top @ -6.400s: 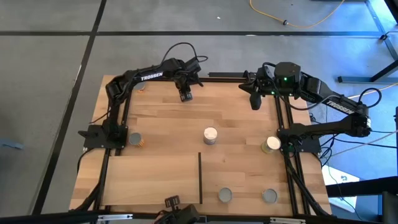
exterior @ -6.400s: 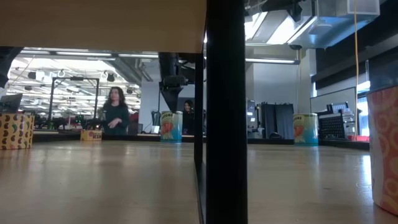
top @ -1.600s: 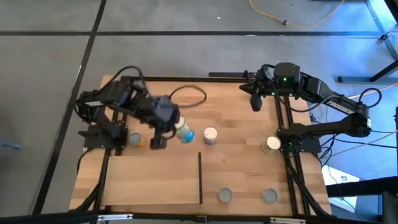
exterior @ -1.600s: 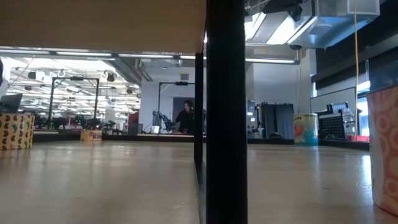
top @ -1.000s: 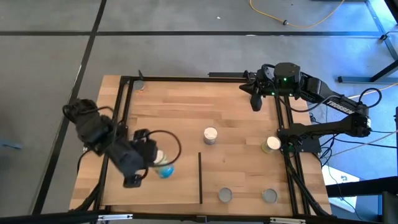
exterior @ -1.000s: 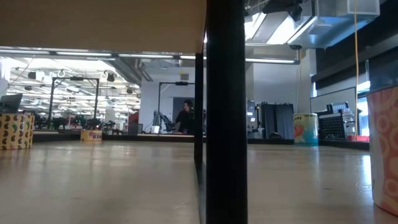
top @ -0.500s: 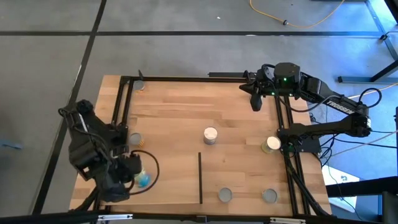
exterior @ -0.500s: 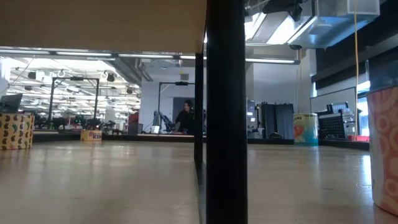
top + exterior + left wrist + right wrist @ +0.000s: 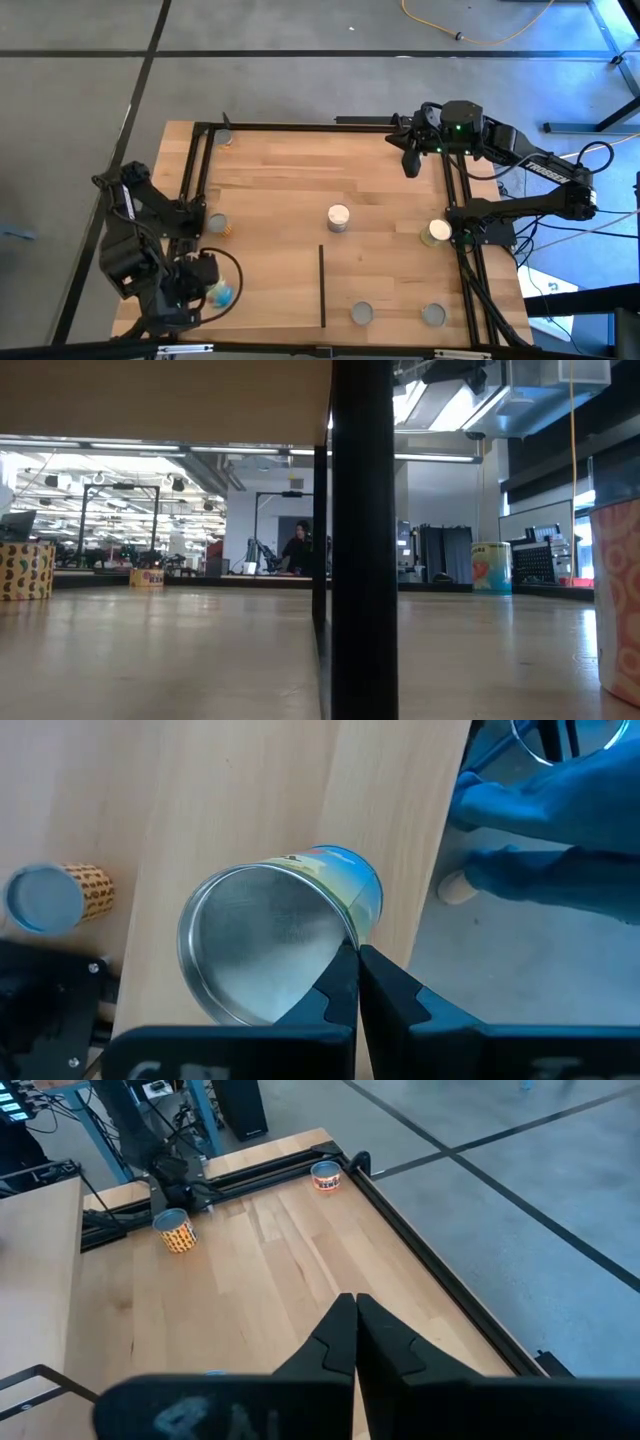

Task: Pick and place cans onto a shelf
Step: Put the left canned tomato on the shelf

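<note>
Pick-and-place of cans, one moment. The left gripper point(image 9: 212, 293) hangs over the table's near left corner, above the pale shelf panel point(image 9: 260, 285). Its fingers point(image 9: 345, 982) appear pressed together on the rim of a tilted, blue-and-yellow-labelled can point(image 9: 290, 935). The can's open metal mouth faces the wrist camera, so it is judged empty, and hence light. Its thin metal wall is stiff but probably dents under a hard squeeze, and the smooth label and rim look slippery. A rim pinch such as this lets the can swing. A hold across the body, at mid-height, would likely be steadier for the upright cans.

The right gripper point(image 9: 410, 160) waits at the far right corner, fingers point(image 9: 345, 1330) closed on nothing. A white-topped can point(image 9: 338, 217) stands near the table's middle, and a cream-topped can point(image 9: 437, 232) at the right edge. Two grey-topped cans point(image 9: 362, 314) stand close to the near edge, right of the thin black strip point(image 9: 321, 285). One more can point(image 9: 216, 224) stands at the left edge beside the left arm's base, and another point(image 9: 327, 1177) at the far left corner.

The table point(image 9: 300, 175) is of planked, pale, smooth wood, bounded by a black metal frame point(image 9: 280, 126). Beyond it lies grey floor with a yellow cable point(image 9: 470, 30). The low view shows a lit workshop and a distant person point(image 9: 299, 547).
</note>
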Available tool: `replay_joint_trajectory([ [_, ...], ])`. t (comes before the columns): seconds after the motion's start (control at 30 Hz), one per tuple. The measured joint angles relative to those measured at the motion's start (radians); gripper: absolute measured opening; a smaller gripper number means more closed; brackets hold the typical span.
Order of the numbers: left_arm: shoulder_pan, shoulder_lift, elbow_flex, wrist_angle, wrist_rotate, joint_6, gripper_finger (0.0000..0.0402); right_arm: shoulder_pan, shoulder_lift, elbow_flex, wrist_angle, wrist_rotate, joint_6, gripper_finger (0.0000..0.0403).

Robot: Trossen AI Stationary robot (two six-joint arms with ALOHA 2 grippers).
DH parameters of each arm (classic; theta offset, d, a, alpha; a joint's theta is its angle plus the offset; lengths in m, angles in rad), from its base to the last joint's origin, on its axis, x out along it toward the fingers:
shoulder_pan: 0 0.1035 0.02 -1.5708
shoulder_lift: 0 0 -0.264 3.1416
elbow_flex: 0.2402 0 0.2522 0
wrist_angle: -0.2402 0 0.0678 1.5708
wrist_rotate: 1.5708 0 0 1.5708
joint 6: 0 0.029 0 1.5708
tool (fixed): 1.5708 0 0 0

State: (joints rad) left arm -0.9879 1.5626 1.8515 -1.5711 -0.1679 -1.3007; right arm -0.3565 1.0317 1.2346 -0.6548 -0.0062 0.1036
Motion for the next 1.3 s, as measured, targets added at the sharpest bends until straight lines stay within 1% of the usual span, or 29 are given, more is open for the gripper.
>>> replay_joint_trajectory([
  [0.4,0.004,0.019,-0.008,0.003,-0.058,0.050,0.0000,0.000,0.001,0.000,-0.002,0.024,0.000,0.0004],
  [0.5,0.007,0.022,-0.039,0.002,-0.046,0.055,0.0000,0.000,0.001,0.000,-0.003,0.024,0.000,0.0004],
  [0.6,0.007,0.022,-0.085,-0.002,-0.001,0.054,0.0000,0.000,0.001,0.000,-0.002,0.024,0.001,0.0004],
  [0.7,0.007,0.016,-0.108,0.000,0.015,0.054,0.0000,0.000,0.001,0.000,-0.002,0.024,0.001,0.0004],
  [0.9,0.008,0.022,-0.084,0.001,0.024,0.054,0.0000,0.000,0.001,0.000,-0.002,0.024,0.046,0.0004],
  [1.3,0.008,0.022,-0.081,0.000,0.035,0.027,0.0002,0.000,0.001,0.000,-0.002,0.024,0.047,0.0004],
])
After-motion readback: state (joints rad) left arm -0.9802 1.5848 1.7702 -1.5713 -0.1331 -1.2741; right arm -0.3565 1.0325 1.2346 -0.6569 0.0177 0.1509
